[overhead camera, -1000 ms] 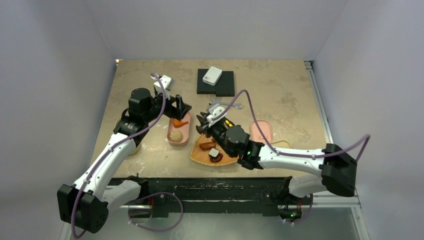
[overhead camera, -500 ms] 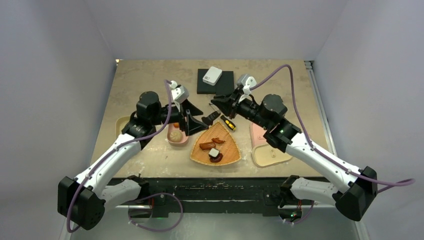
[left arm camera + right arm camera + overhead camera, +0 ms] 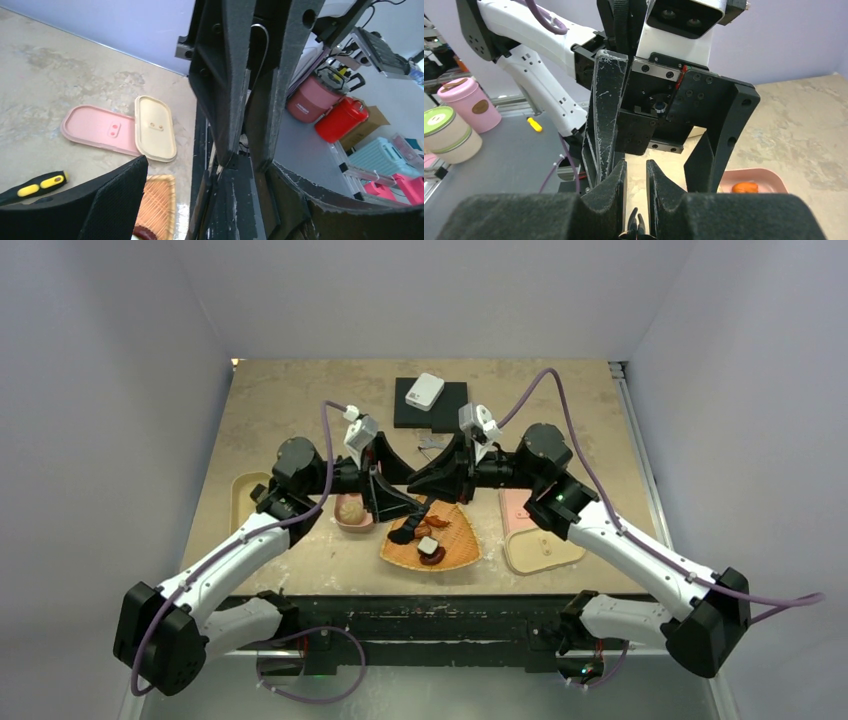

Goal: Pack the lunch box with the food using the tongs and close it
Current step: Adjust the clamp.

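Tongs (image 3: 408,530) have reached the left end effector (image 3: 395,482).

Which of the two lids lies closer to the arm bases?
The cream lid, lower in the top view; the pink lid beside it lies farther back.

L gripper (image 3: 207,165) jaws wide apart. R gripper (image 3: 235,75) pokes in btwn them, v close, jaws pinching thin tongs (image 3: 265,47). On table (image 3: 60,70): pink lid (image 3: 97,131) touching cream lid (image 3: 155,127), screwdriver (image 3: 32,187) near, woven plate (image 3: 157,205) at bottom edge. Past table: pink pot (image 3: 312,97), red bucket (image 3: 345,117).
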Controlling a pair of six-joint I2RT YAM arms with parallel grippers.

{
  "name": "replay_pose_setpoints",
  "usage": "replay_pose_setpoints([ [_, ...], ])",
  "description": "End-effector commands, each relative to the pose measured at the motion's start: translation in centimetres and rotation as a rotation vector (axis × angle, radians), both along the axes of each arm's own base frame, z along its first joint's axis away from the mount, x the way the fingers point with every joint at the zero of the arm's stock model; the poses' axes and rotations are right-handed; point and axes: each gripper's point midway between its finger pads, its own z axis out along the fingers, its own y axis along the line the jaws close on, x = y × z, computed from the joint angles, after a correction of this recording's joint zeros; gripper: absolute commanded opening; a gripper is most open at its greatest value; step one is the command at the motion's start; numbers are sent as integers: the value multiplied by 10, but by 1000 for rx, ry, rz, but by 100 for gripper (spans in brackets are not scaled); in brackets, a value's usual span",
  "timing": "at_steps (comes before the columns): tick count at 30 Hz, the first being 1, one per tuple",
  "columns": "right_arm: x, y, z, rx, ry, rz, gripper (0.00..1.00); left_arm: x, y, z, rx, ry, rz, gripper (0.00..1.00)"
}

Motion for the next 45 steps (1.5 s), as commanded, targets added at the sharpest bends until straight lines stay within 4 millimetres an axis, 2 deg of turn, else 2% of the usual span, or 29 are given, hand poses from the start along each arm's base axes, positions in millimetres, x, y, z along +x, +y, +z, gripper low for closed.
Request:
replay_pose_setpoints([
  [1, -11, 2, 33, 80, -58, 83, 0, -14, -7, 11, -47, -16, -55, 75],
  [4, -7, 5, 29, 72, -43, 78, 0, -22, -14, 16, -59, -17, -88, 71],
  [10, -1, 8, 22, 53, -26, 58, 0, -21, -22, 10, -37, -3, -86, 48],
  [16, 2, 6, 21, 59, -13, 30, 0, -19, -24, -1, -2, 2, -74, 11],
  [18, 4, 5, 24, 73, -19, 10, 9, -16, -23, -2, 3, 0, -52, 0],
  [19, 4, 4, 25, 78, -21, 5, 21, -15, -23, -2, 5, 1, -42, 0],
  [22, 4, 0, 32, 102, -38, -16, 41, -11, -22, -4, 7, 2, -5, 0],
  [23, 4, -1, 35, 111, -43, -28, 50, -9, -22, -6, 12, 4, 8, 0],
  [26, 9, -10, 45, 142, -56, -99, 64, -2, -20, -11, 33, 11, 51, 0],
  [29, 17, -19, 52, 166, -61, -176, 70, -2, -19, -10, 34, 5, 63, 0],
  [33, 31, -35, 58, 210, -47, -304, 73, 4, -17, -7, 28, -7, 114, 0],
  [36, 42, -55, 65, 271, -29, -442, 84, 16, -10, -6, 17, -25, 216, 0],
  [40, 46, -60, 62, 302, 36, -477, 89, 44, 10, -3, -17, -39, 451, 0],
  [43, 61, -60, 57, 349, 171, -538, 85, 62, 32, -3, -49, -33, 632, 0],
  [45, 65, -53, 53, 369, 251, -527, 84, 70, 45, -7, -46, -26, 723, 0],
])
